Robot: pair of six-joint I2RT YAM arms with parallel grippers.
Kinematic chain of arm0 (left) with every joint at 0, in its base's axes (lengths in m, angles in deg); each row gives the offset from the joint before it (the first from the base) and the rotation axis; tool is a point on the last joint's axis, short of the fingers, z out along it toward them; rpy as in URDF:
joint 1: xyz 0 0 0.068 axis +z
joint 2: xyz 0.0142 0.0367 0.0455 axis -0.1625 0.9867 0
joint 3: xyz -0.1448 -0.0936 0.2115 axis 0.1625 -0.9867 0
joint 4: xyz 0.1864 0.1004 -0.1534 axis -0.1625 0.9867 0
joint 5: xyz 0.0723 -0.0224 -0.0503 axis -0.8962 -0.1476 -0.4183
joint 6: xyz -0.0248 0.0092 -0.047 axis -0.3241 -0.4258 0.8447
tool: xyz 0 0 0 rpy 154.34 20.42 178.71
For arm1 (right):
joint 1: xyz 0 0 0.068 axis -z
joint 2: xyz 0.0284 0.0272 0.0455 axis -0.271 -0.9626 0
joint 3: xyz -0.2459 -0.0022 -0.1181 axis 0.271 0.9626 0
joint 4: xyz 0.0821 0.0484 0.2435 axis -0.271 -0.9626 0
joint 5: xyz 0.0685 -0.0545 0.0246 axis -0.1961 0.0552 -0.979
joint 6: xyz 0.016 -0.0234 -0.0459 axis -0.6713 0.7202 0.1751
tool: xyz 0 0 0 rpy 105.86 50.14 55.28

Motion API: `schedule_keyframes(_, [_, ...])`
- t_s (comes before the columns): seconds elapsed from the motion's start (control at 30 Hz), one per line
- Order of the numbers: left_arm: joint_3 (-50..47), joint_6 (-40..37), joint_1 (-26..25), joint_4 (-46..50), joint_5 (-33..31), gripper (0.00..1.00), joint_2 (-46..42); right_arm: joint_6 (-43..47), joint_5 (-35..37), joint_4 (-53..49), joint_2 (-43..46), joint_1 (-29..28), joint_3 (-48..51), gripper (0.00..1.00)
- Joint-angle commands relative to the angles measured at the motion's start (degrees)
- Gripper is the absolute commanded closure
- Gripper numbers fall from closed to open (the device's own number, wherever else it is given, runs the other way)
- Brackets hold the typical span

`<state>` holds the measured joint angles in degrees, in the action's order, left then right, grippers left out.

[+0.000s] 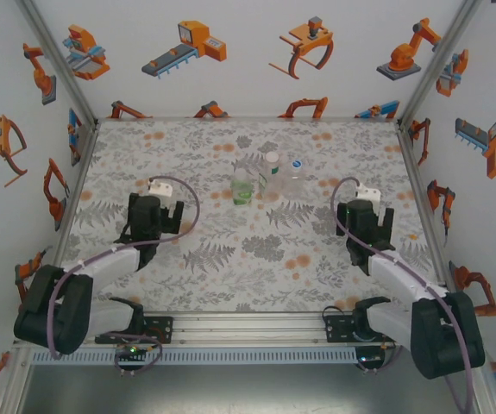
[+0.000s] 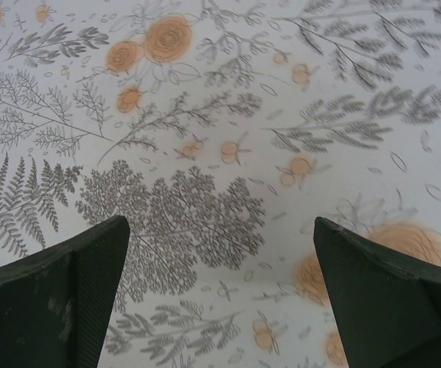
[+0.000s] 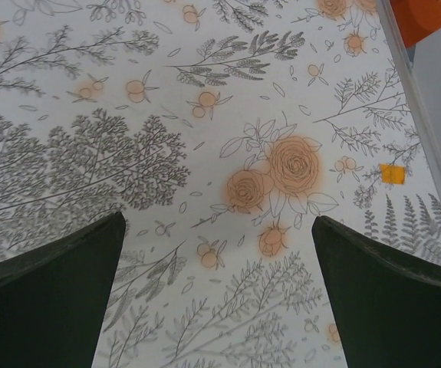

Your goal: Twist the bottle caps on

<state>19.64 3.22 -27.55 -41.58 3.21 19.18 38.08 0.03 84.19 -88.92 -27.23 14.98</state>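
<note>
Three bottles stand close together at the middle back of the table: a green-tinted bottle, a clear bottle with a white cap on top, and another clear bottle whose top looks capped. My left gripper hangs over the table well to the left of them, and its jaws stand wide open over bare floral cloth. My right gripper is to the right of the bottles, also open, with nothing between its fingers.
The floral table cover is fenced by white walls with robot stickers and aluminium posts. In the right wrist view the table's right rail runs close by, with a small orange square on the cloth near it.
</note>
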Motion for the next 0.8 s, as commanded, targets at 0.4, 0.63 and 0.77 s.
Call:
schedule_keyframes(0.4, [0.5, 8.5, 19.4, -23.5, 26.9, 0.03, 16.5, 5.0, -20.8, 38.4, -15.4, 9.5, 2.9, 0.01])
schedule_keyframes(0.63, [0.9, 8.3, 18.6, -22.0, 24.5, 0.03, 16.0, 3.9, -24.6, 45.6, -25.2, 11.8, 1.8, 0.01])
schedule_keyframes(0.77, [1.0, 8.3, 18.6, -21.6, 24.5, 0.03, 15.9, 2.7, -21.7, 40.2, -26.0, 11.9, -1.7, 0.01])
